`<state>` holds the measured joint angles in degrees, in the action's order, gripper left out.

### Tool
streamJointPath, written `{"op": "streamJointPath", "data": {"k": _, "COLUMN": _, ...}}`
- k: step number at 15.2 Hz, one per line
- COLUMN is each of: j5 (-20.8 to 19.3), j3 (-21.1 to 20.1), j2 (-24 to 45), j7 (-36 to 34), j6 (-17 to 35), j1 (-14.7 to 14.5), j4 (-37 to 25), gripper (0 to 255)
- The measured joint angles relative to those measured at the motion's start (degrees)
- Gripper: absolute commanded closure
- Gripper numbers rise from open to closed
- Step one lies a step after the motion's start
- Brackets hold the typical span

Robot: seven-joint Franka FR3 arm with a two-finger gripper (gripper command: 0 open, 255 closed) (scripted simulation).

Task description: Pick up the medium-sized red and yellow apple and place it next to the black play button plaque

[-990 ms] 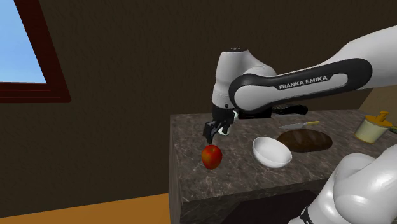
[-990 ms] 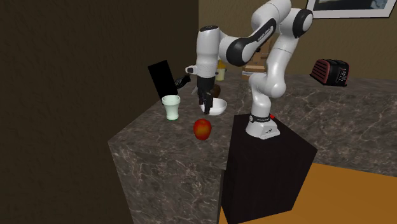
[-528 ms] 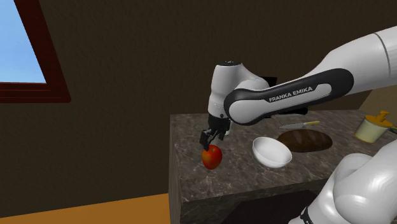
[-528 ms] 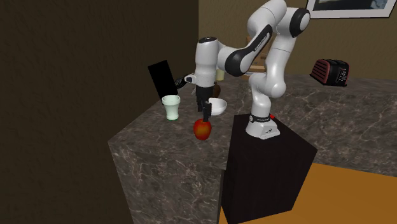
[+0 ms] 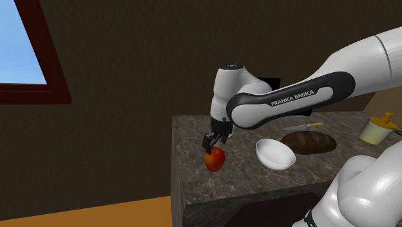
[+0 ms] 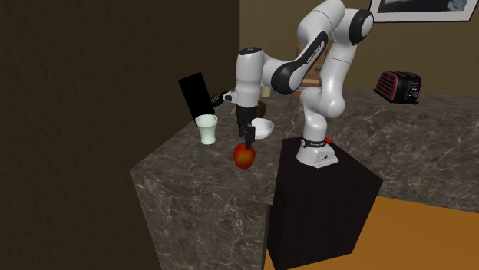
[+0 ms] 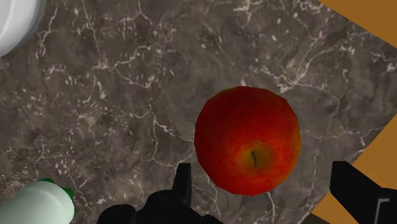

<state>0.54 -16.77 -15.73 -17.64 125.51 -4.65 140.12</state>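
The red apple [image 6: 244,156], with a yellow patch round its stem, sits on the dark marbled counter [image 6: 184,165] near the front corner. The black gripper [image 6: 249,138] hangs straight down over it, with its tips lowered about the fruit's upper half. In the wrist view the fingers [image 7: 183,184] stand wide apart with the apple between them. One finger is just beside the skin, perhaps touching it, and the other is clear of it, so nothing is clasped.

Just beyond, toward the second exterior view's left, stands a pale green cup [image 6: 206,129]. A white bowl [image 6: 263,128] lies behind the gripper. Farther back, the black plaque [image 6: 196,96] stands upright by the dark wall, well apart from the apple. In the shoulder view a brown loaf [image 5: 309,142] and a knife [image 5: 303,127] lie past the bowl.
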Motion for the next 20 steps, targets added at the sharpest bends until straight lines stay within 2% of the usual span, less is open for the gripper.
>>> {"op": "streamJointPath", "data": {"k": 10, "j5": 0.0, "j3": 0.0, "j2": 0.0, "j7": 0.0, "j6": 0.0, "j1": 0.0, "j4": 0.0, "gripper": 255}}
{"op": "streamJointPath", "data": {"k": 20, "j5": 0.7, "j3": 0.7, "j2": -3.0, "j7": 1.0, "j6": -7.3, "j1": -0.2, "j4": -4.4, "gripper": 255}}
